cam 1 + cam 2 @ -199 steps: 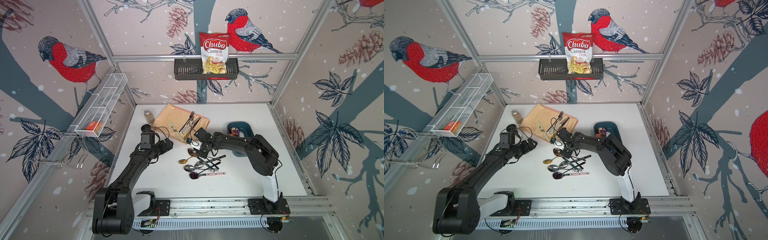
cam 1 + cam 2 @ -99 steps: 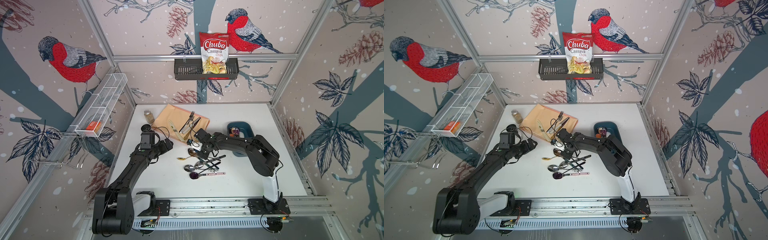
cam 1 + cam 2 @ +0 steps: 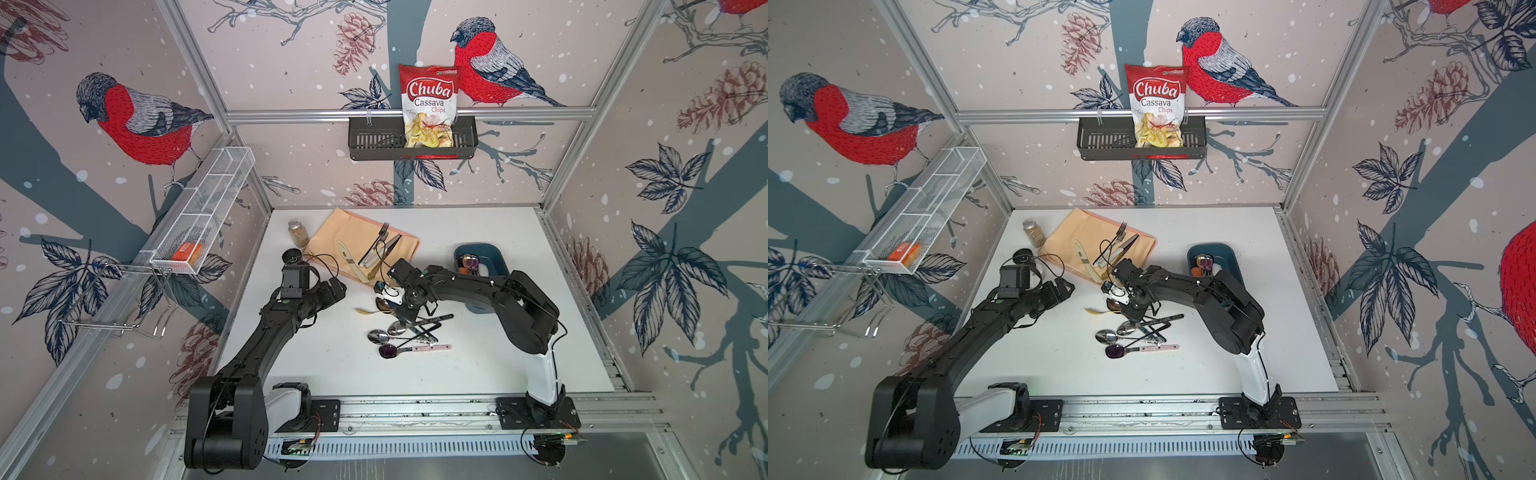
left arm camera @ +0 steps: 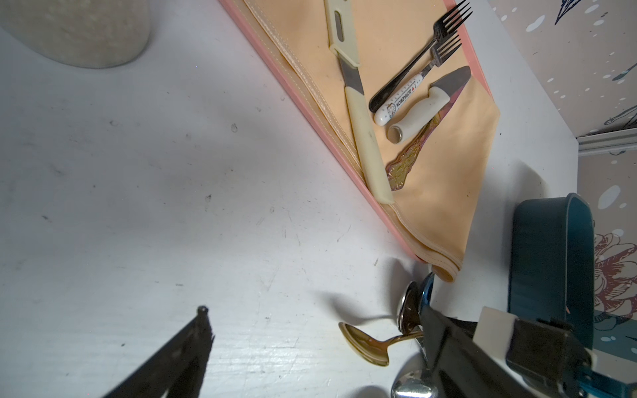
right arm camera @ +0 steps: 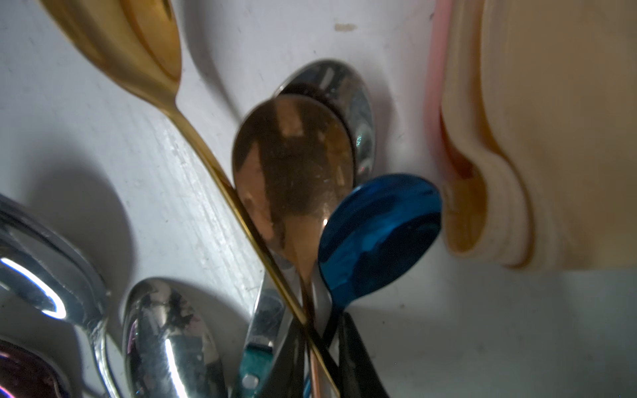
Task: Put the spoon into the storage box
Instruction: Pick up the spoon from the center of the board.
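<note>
Since a second ago the slim gold-coloured metal spoon (image 3: 365, 311) has swung its bowl slightly farther from the rail, and the right gripper (image 3: 402, 308) has settled onto the crossed handles. Jaw width: slightly open and still closing.

Nearest on the white table (image 3: 332, 365) lies a purple-bowled spoon with pink handle (image 3: 411, 349), then two polished silver spoons (image 3: 376, 336), both clear of the grip. Beside the pile hangs the left gripper (image 3: 337, 286), jaws apart, nothing between them. Farther right stands the dark teal-blue plastic storage box (image 3: 496, 257), well apart from the pile and half hidden by the right arm.

Judgement: the handles overlap, so pinch one shank only, lift slowly, and confirm the neighbours drop away before swinging boxward. Which spoon is targeted I cannot tell.

Only the right wrist view shows the stacking: a copper-toned spoon (image 5: 293, 172) lies on a silver one, with a glossy blue spoon (image 5: 379, 231) just beside the folded peach cloth (image 5: 551, 138). Only the top views show cutlery already inside the box.
</note>
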Available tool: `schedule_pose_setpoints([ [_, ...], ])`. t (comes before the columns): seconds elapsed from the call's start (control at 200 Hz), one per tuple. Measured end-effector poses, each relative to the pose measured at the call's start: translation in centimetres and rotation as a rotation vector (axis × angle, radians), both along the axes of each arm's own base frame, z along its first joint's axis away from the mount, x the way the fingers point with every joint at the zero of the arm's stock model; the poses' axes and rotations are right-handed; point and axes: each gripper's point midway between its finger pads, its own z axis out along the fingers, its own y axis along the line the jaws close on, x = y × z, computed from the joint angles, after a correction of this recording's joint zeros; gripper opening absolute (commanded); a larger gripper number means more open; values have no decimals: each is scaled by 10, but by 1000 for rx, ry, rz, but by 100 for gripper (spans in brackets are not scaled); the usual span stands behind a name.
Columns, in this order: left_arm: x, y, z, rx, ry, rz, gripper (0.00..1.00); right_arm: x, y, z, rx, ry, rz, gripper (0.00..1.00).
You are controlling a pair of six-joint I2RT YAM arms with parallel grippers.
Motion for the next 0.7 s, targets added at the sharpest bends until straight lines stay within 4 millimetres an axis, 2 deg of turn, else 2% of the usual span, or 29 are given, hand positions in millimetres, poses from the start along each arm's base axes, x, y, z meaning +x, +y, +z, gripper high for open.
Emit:
schedule_pose_setpoints([
  [0.33, 0, 0, 0, 0, 0, 0, 96, 0, -2, 8, -2, -7, -5, 18],
  [0.7, 0, 0, -1, 0, 2, 0, 96, 0, -4, 8, -9, -5, -8, 11],
])
